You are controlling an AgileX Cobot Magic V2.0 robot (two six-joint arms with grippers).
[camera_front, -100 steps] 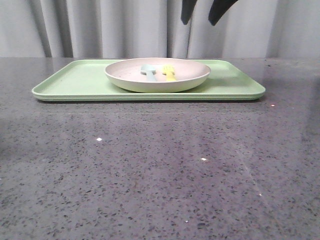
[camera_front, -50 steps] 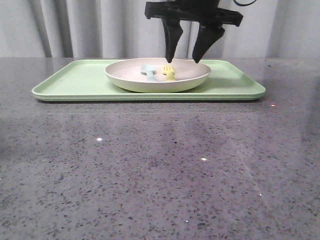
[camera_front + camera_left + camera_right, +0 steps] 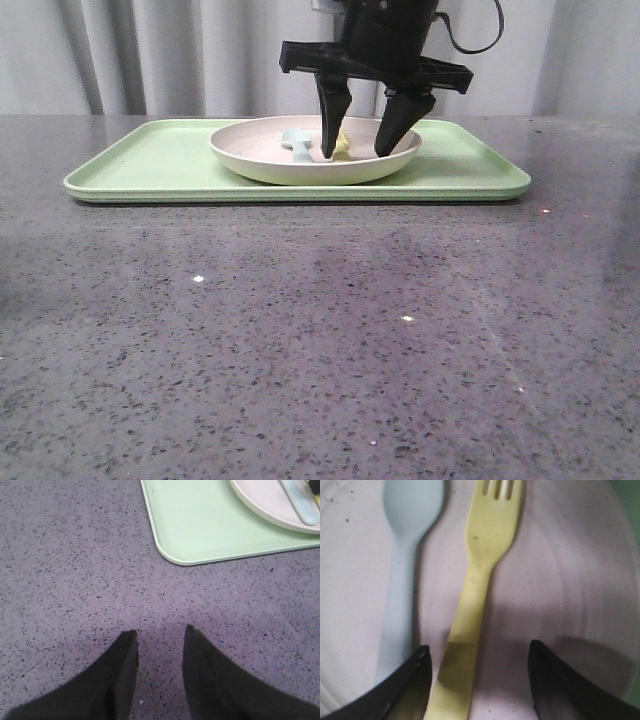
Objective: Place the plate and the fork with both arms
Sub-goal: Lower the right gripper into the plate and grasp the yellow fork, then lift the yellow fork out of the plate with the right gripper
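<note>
We see a grey speckled table (image 3: 320,340) filling most of the front view, with grey curtains (image 3: 150,55) behind it. On the table lies a pale green tray (image 3: 150,160), well ahead of the left hand (image 3: 161,632), whose wrist view catches one rounded corner of it. That left hand hangs over bare table with its two dark fingers (image 3: 120,675) a narrow gap apart and nothing between them; we see none of it in the front view.

The cream-white plate (image 3: 260,160) sits on the tray, directly under the right hand (image 3: 360,152). This right hand comes down from the black arm (image 3: 385,30) with its fingers (image 3: 330,120) spread wide, their tips dipped inside the plate's rim. It holds nothing.

In the right wrist view, the yellow fork (image 3: 477,595) lies flat on the plate's floor between the spread fingers of the right hand (image 3: 480,652), its handle passing closer to one finger than the other and its tines pointing away from the hand. We cannot tell whether either fingertip touches the plate.

The pale blue spoon (image 3: 402,575) lies just beside the fork, roughly parallel to it, outside the gap; the end of its handle runs under the nearer finger.
</note>
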